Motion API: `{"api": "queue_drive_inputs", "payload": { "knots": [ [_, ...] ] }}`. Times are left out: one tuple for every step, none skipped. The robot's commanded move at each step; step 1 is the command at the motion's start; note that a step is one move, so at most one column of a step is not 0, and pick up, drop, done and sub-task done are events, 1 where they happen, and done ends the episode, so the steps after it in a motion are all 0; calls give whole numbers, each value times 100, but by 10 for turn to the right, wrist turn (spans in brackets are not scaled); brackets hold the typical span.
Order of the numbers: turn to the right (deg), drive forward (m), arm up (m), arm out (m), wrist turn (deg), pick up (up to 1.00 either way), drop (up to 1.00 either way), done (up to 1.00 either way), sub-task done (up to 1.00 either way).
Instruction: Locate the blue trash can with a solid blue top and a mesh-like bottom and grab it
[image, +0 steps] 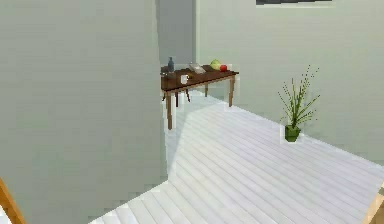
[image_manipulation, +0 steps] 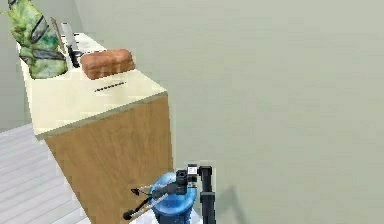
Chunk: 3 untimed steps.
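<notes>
At the arm side view's bottom edge, a blue rounded thing (image_manipulation: 178, 208) with a solid blue top shows low beside the wooden cabinet; its lower part is cut off by the frame. The gripper (image_manipulation: 132, 203) is in front of it, its dark body over the blue top and its two thin fingers (image_manipulation: 148, 188) pointing left toward the cabinet's side. The dark arm bar (image_manipulation: 207, 198) rises just right of the blue thing. I cannot tell whether the gripper holds anything.
A cabinet (image_manipulation: 110, 150) with a pale top carries a bread loaf (image_manipulation: 107, 63) and a green mottled object (image_manipulation: 38, 45). In the forward view a wooden table (image: 200, 82) with small items stands by the far wall, with a potted plant (image: 294, 108) to its right. Pale plank floor (image: 240, 170) lies between them.
</notes>
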Motion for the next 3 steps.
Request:
{"api": "queue_drive_inputs", "payload": {
  "knots": [
    [0,0,0,0,450,0,0,0,0],
    [0,0,0,0,150,0,0,0,0],
    [0,0,-30,0,0,0,0,0,0]
  ]
}}
